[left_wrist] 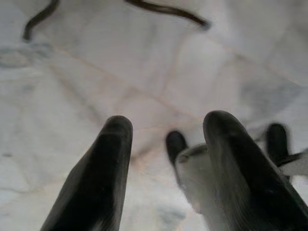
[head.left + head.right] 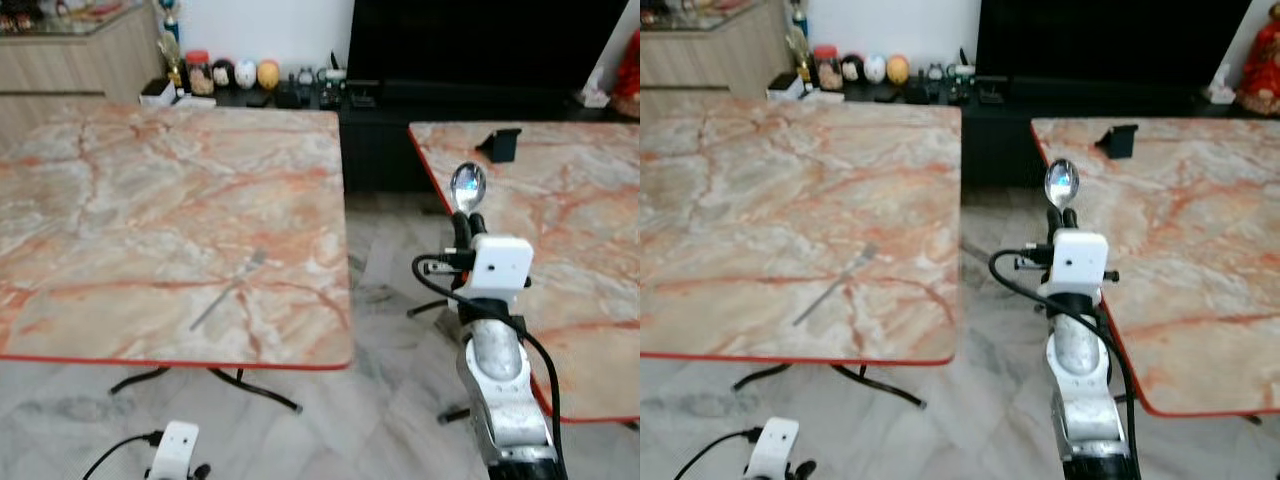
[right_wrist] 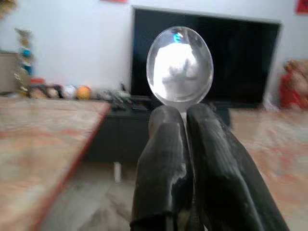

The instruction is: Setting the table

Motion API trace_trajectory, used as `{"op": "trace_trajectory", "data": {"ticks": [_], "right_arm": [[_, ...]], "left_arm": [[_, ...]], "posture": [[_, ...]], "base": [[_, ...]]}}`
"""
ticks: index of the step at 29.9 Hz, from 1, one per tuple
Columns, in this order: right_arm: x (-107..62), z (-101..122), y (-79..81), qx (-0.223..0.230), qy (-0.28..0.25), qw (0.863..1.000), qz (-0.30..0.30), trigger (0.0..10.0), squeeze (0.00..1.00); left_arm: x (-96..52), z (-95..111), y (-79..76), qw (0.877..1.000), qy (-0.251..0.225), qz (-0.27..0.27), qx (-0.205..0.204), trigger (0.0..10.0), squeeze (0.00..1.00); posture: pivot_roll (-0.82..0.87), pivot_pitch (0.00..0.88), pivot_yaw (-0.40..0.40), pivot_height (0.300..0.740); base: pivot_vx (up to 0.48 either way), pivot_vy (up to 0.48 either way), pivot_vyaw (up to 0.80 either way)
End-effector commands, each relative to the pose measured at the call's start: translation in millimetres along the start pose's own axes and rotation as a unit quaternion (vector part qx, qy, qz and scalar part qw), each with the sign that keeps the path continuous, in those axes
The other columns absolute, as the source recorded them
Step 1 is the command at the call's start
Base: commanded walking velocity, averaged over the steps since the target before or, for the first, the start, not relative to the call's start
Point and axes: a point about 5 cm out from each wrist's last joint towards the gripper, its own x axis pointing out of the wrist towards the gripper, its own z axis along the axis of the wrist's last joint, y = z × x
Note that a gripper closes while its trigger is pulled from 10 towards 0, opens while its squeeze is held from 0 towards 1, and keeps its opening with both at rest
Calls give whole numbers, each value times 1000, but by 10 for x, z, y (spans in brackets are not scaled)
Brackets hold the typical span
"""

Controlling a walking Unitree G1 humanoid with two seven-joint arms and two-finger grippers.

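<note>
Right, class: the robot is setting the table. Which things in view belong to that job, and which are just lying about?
Belongs to the job:
- spoon, clamped in the right gripper
- fork, lying on the left table

Just lying about:
- small black object on the right table
- ornaments on the low dark cabinet
- left gripper, idle above the floor
</note>
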Motion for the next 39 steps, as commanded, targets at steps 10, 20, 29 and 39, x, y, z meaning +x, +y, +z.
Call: {"op": "trace_trajectory", "data": {"ticks": [10,20,29,39], "right_arm": [[-1,56,53,12,-17,1000,-1,10000,0],[-2,72,58,17,-26,1000,-1,10000,0],[4,84,72,17,-30,999,2,10000,0],[36,103,60,17,-32,999,0,10000,0]], "left_arm": [[1,25,61,1000,3,5,18,10000,0],[5,40,43,1000,0,0,24,10000,0],[3,52,73,1000,-1,0,26,10000,0],[14,95,65,1000,-6,1,24,10000,0]], "posture": [[-2,0,-14,740],[-7,0,-13,740],[-7,0,-10,740],[-6,0,-11,740]], "base": [[0,-262,0],[0,-262,0],[0,-262,0],[0,-264,0]]}}
